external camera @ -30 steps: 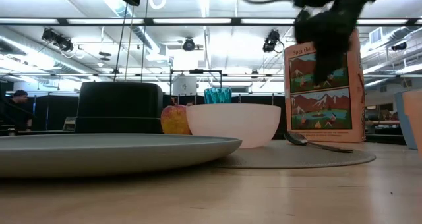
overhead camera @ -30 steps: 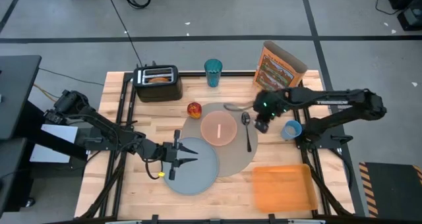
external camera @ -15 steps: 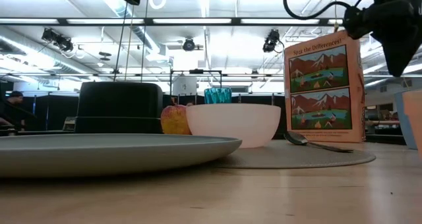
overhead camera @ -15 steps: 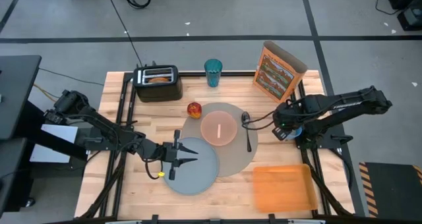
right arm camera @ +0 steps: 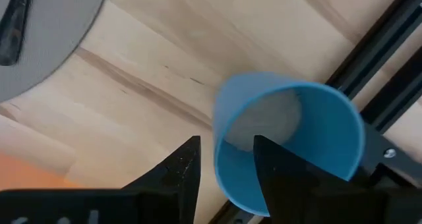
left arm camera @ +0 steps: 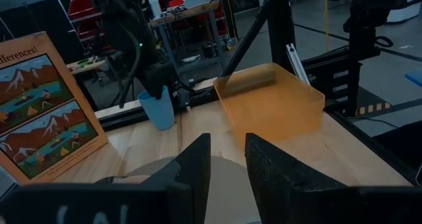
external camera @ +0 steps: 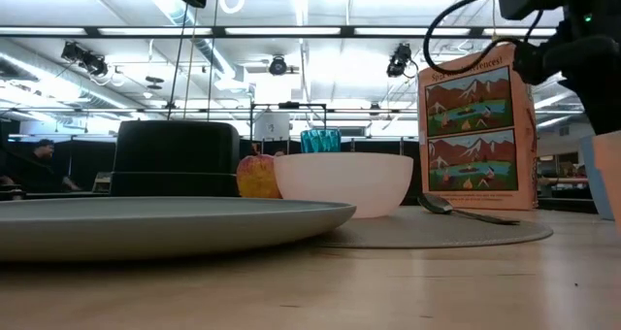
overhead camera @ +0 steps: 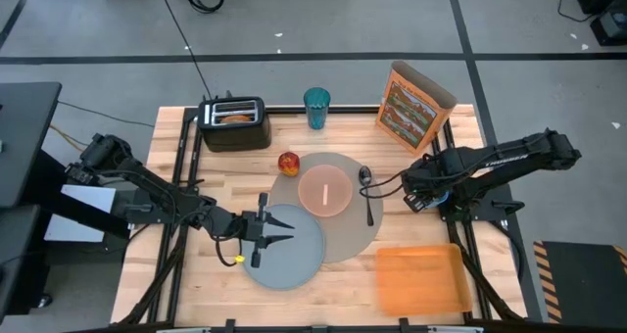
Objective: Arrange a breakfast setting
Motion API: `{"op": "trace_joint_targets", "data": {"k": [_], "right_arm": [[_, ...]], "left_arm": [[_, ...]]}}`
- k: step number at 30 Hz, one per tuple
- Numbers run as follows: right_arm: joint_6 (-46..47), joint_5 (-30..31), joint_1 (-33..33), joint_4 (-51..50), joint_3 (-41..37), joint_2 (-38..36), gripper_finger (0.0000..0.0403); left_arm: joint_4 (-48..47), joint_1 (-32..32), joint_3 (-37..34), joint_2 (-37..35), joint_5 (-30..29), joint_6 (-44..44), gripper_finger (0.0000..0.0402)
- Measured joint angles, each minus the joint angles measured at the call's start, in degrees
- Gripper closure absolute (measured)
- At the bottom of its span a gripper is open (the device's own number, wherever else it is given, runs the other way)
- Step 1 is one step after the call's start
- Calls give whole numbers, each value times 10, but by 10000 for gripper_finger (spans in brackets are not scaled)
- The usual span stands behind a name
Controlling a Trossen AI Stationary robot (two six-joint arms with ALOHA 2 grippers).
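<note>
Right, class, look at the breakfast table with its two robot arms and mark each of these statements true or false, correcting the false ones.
1. The pink bowl sits on the round tan mat. True.
2. The apple lies inside the bowl. False: it rests on the table beside the mat, near the black toaster.
3. The spoon lies on the mat, right of the bowl. True.
4. The cereal box lies flat on the orange tray. False: it stands upright at the table's far edge.
5. The right gripper has its fingers astride the rim of the light-blue cup. True.
6. The left gripper hovers over the toaster. False: it is above the grey-blue plate.
</note>
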Motion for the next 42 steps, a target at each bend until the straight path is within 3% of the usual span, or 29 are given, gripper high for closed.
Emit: {"op": "trace_joint_targets", "data": {"k": [9, 20, 26, 32, 42], "right_arm": [[41, -16, -1, 53, -27, 8, 283], [39, -9, -1, 59, -26, 23, 388], [18, -6, -1, 59, 19, 25, 378], [-78, 28, -14, 60, 119, 54, 390], [-358, 62, -97, 60, 296, 187, 386]], "left_arm": [[0, 1, 0, 0, 0, 0, 299], [1, 1, 0, 0, 0, 0, 299], [2, 1, 0, 0, 0, 0, 299], [12, 1, 0, 0, 0, 4, 299], [11, 19, 0, 0, 0, -4, 299]]}}
